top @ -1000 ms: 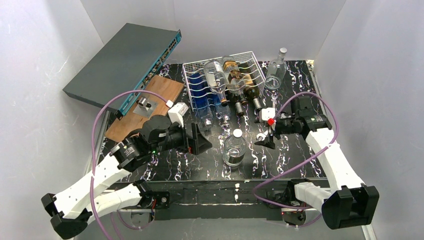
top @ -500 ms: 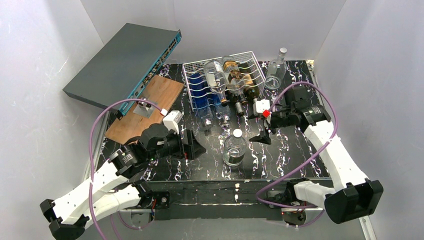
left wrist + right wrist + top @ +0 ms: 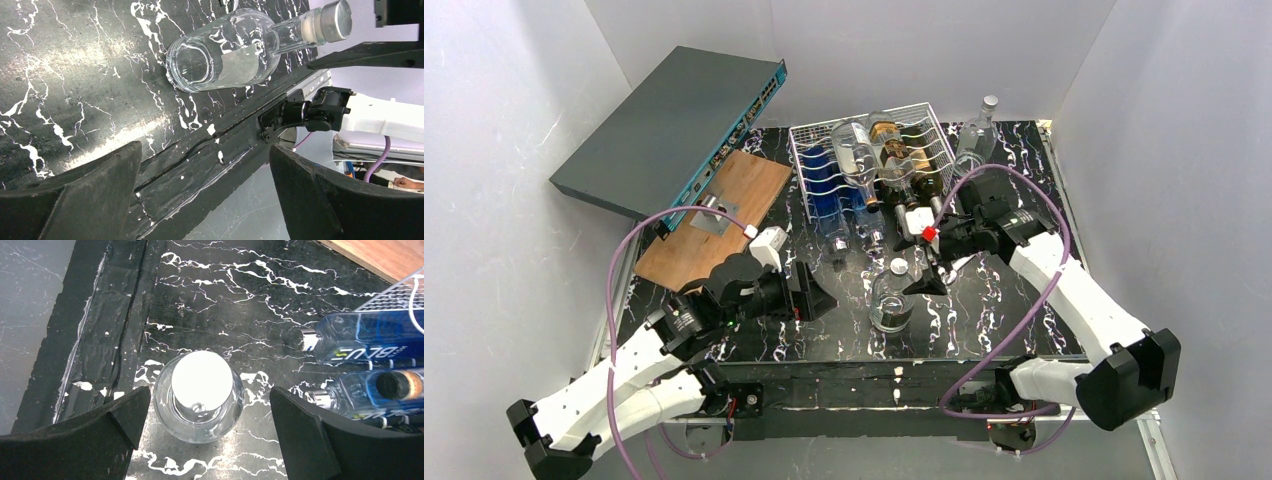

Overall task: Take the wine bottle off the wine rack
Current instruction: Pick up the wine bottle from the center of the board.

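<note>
The white wire wine rack (image 3: 807,140) stands at the back of the table. In it lie dark wine bottles (image 3: 902,160), a clear bottle (image 3: 856,158) and blue bottles (image 3: 826,190), necks toward me. My right gripper (image 3: 934,272) hangs open just in front of the rack, above and beside a standing clear bottle (image 3: 892,298). In the right wrist view that white-capped bottle (image 3: 201,395) sits ahead of the open right gripper (image 3: 207,440), with the blue bottles (image 3: 370,340) at right. My left gripper (image 3: 822,293) is open and empty, left of the clear bottle (image 3: 235,50).
A grey network switch (image 3: 674,125) leans at the back left over a wooden board (image 3: 724,205). Another clear bottle (image 3: 976,140) stands right of the rack. The table's front edge (image 3: 210,160) runs under the left gripper (image 3: 205,195). White walls close in the left, back and right sides.
The right gripper has moved a little left, just in front of the rack by the standing clear bottle. The left arm has drawn back a little toward the near left.
</note>
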`<state>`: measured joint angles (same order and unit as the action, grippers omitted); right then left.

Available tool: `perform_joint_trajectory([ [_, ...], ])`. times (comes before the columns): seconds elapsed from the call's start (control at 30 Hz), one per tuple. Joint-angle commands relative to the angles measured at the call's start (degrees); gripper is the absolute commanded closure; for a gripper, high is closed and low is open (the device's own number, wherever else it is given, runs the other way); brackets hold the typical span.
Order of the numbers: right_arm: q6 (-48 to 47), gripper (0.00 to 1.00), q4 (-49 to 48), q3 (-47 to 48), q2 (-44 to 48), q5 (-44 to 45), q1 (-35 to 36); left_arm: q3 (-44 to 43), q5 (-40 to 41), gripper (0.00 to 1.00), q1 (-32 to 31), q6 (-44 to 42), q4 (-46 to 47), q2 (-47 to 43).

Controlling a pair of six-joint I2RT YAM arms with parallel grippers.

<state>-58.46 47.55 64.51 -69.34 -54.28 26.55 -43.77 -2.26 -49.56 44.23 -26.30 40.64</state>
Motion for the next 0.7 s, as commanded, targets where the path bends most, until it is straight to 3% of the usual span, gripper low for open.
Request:
perform_joint_trajectory([
  [0.0,2.5,0.02,-3.66,1.14,-1.93,0.66,2.54,1.04,0.08,0.02,0.33,1.46,1.71,-1.52],
  [0.3,4.26,0.1,-5.89,0.83,-3.93,1.51,4.81,3.3,0.06,0.02,0.31,2.5,2.35,-2.94],
  [0.67,3.64,0.37,-6.66,-0.76,-3.3,2.58,5.58,4.85,0.37,0.02,0.28,3.19,2.4,-4.78],
])
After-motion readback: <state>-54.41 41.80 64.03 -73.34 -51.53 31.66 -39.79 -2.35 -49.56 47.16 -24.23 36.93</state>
